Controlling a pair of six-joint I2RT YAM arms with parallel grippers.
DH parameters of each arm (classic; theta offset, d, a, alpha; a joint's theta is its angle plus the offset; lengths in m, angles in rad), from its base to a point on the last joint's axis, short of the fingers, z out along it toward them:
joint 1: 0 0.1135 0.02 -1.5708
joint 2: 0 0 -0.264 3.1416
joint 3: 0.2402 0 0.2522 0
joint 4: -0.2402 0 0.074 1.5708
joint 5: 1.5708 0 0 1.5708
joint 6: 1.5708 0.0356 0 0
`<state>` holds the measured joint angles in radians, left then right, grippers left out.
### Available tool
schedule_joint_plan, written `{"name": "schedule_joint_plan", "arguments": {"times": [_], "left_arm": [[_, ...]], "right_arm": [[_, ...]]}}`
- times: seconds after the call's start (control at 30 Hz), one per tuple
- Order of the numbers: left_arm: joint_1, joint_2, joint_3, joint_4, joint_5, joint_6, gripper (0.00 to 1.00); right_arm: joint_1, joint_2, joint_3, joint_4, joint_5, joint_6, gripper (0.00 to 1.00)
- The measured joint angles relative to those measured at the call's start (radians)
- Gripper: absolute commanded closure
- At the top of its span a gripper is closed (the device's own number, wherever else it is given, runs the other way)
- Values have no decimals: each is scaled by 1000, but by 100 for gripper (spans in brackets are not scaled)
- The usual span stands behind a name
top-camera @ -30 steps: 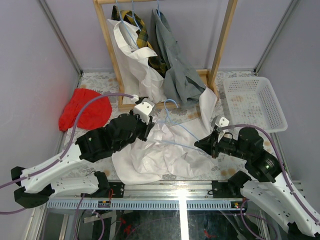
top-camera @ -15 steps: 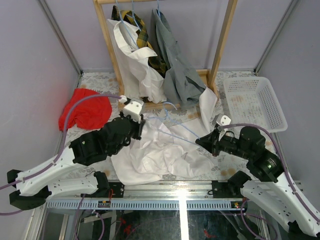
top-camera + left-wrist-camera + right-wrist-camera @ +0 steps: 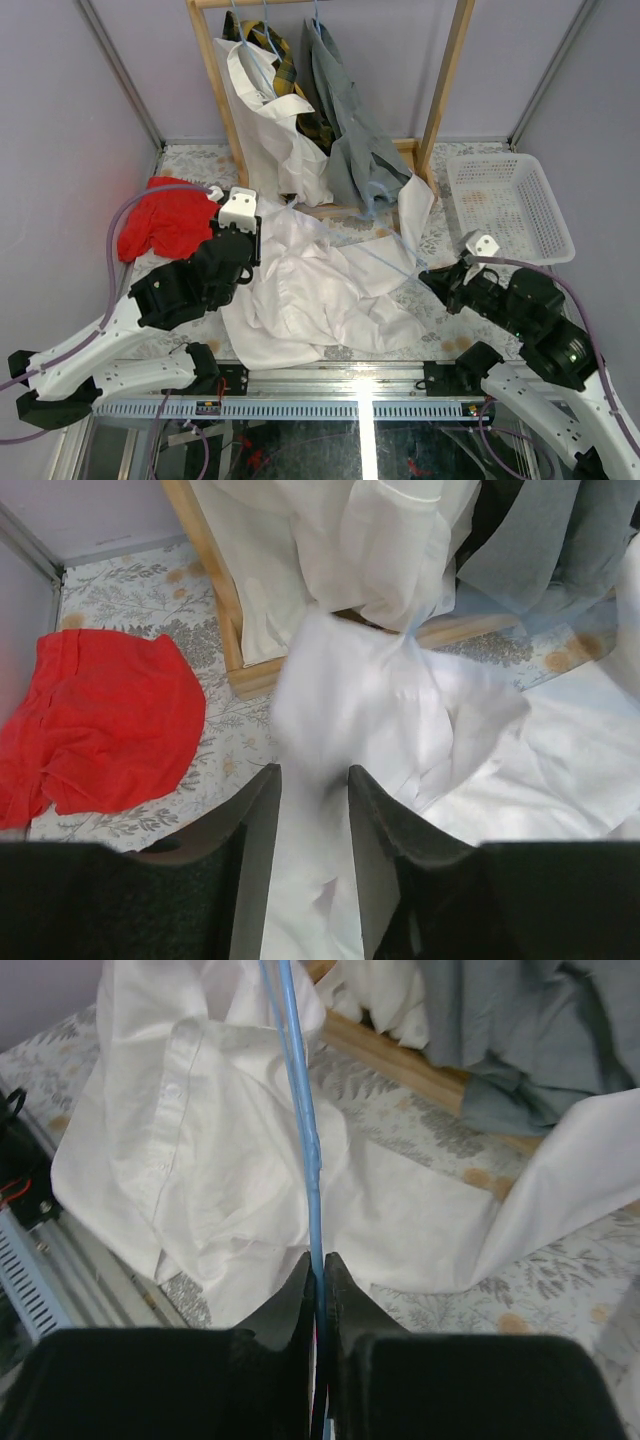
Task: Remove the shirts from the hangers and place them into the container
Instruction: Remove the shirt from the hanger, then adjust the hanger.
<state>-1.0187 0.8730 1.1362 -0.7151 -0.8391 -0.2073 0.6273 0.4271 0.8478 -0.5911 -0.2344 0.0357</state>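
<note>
Table (image 3: 195, 160): carries one tall wooden clothes rack (image 3: 222, 130) at its far middle. All places below are given from that rack.

Shirts, four counted. Three hang on the rack, not yet processed:
- one white button-up shirt (image 3: 270, 130)
- one yellow-and-black plaid shirt (image 3: 285, 65)
- one grey shirt (image 3: 350, 130)

The fourth, a second white collared shirt (image 3: 310, 300), lies spread on the table just in front of the rack. In my judgement it lies flat there so that the hanger can be drawn out of it.

Container, one: a white perforated plastic basket (image 3: 510, 205) to the right of the rack, holding no shirt.

Red cloth (image 3: 170, 225), one, left of the rack; not part of the work.

Hangers, four counted. Three thin light-blue wire hooks (image 3: 268, 25) sit on the rack's top rail. The fourth light-blue wire hanger (image 3: 305, 1110) runs from the loose shirt to the right gripper (image 3: 322, 1265), which is pinched tight on the wire in front of the rack and to its right.

The left gripper (image 3: 312, 780), in front of the rack and to its left, has its jaws partly open with nothing held between them. It has apparently let go of the loose shirt.
</note>
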Motion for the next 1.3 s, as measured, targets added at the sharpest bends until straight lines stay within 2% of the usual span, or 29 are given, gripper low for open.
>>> {"name": "schedule_joint_plan", "arguments": {"times": [0.13, 0.3, 0.43, 0.6, 0.7, 0.93, 1.03, 1.3], "left_arm": [[1, 12, 0, -2, 7, -10, 35], [5, 1, 0, 1, 43, -26, 30], [5, -1, 0, 3, 78, -27, 21], [5, -15, -3, 7, 108, -27, 19], [5, -27, -9, 13, 126, -27, 12], [5, -26, -21, 32, 188, -27, 7], [5, -20, -26, 34, 219, -29, 6], [5, -31, -47, 33, 292, -48, 2]], "right_arm": [[0, -68, 42, 10, 157, 18, 100], [-2, -71, 105, 91, 306, 23, 100], [-2, -37, 112, 179, 380, 15, 100], [-2, 34, 106, 283, 491, 5, 100], [-2, 146, 139, 288, 579, 8, 100], [-4, 622, 388, 245, 671, 10, 100], [-23, 761, 467, 216, 676, 9, 100], [-141, 1088, 867, 146, 634, 10, 100]]}}
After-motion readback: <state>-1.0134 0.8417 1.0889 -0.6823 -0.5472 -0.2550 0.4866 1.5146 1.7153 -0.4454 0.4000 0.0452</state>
